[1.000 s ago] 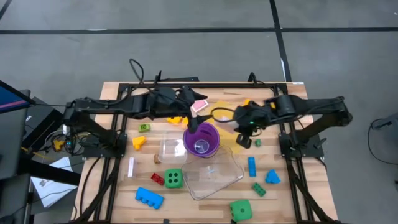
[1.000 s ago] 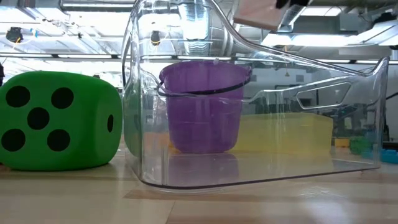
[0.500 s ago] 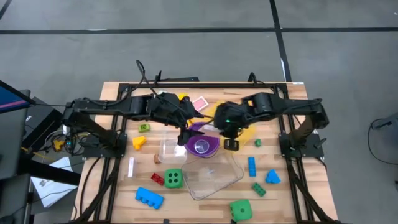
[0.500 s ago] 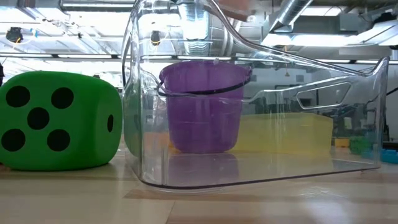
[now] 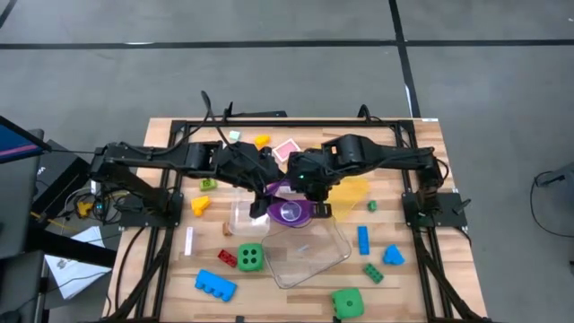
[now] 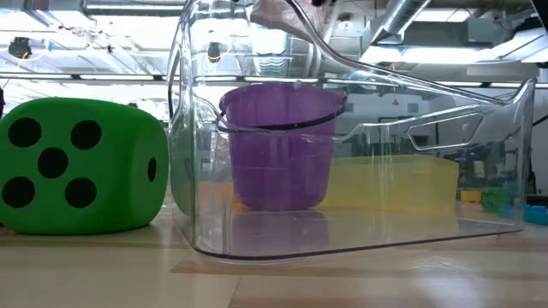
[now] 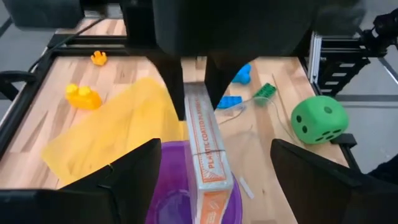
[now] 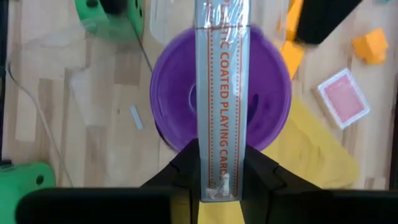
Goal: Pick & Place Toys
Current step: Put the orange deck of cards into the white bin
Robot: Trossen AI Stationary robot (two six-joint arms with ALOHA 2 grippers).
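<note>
While my right end effector [image 8: 217, 163] pinches a wrapped card pack [image 8: 219, 93] above the purple cup [image 5: 291, 209], I note my left end effector [image 5: 260, 199] wide beside it; toys, including a green die [image 5: 251, 257], lie scattered on the tabletop [image 5: 421, 269].

I see right pincer [image 8: 212, 163] swung in from far side of yellow tray, now directly above purple cup [image 5: 291, 210], gripping wrapped card pack [image 8: 219, 93] held over cup mouth. Left pincer [image 5: 258, 208] moved from cup's top rim down to its side, fingers narrowed from wide spread, still apart. My view of pink card box [image 5: 287, 150] beyond cup now clear.
</note>
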